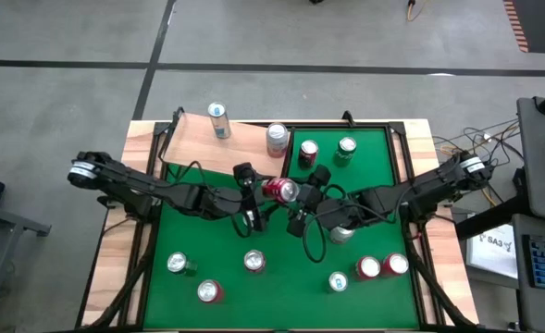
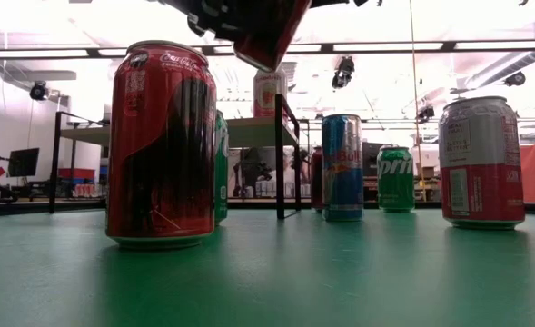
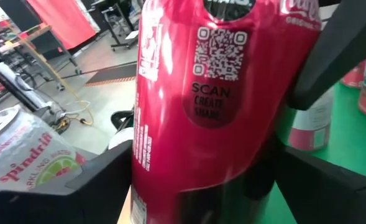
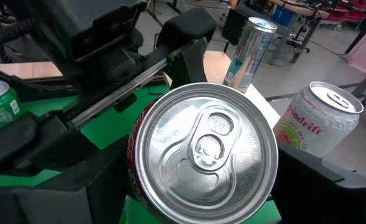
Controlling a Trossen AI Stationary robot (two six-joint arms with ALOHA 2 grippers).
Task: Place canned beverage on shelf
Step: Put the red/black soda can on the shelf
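Observation:
A red cola can (image 1: 277,190) hangs tilted above the middle of the green table, its silver top (image 4: 206,144) up and toward the right. My right gripper (image 1: 297,196) reaches in from the right and is shut on it. My left gripper (image 1: 261,196) comes from the left, with its fingers (image 3: 102,180) close on either side of the can's printed wall (image 3: 220,106). The shelf (image 1: 203,148), a pale wood board with dark uprights (image 2: 279,154), stands at the far left and carries a slim blue-silver can (image 1: 218,120). My right gripper pinches the can's side wall just under the top rim (image 4: 136,155) between its two fingers (image 4: 40,168), coming roughly level from the table's right. The can's top hides the exact place. The can is tilted and lifted clear of the table (image 2: 265,45). My left gripper: whether its fingers touch the can's wall I cannot tell.
A Spindrift can (image 1: 277,139) stands at the shelf's right end. A red can (image 1: 307,153) and a green can (image 1: 346,148) stand at the far side. Several more cans stand along the near side (image 1: 253,262), with a silver one (image 1: 341,233) below my right arm.

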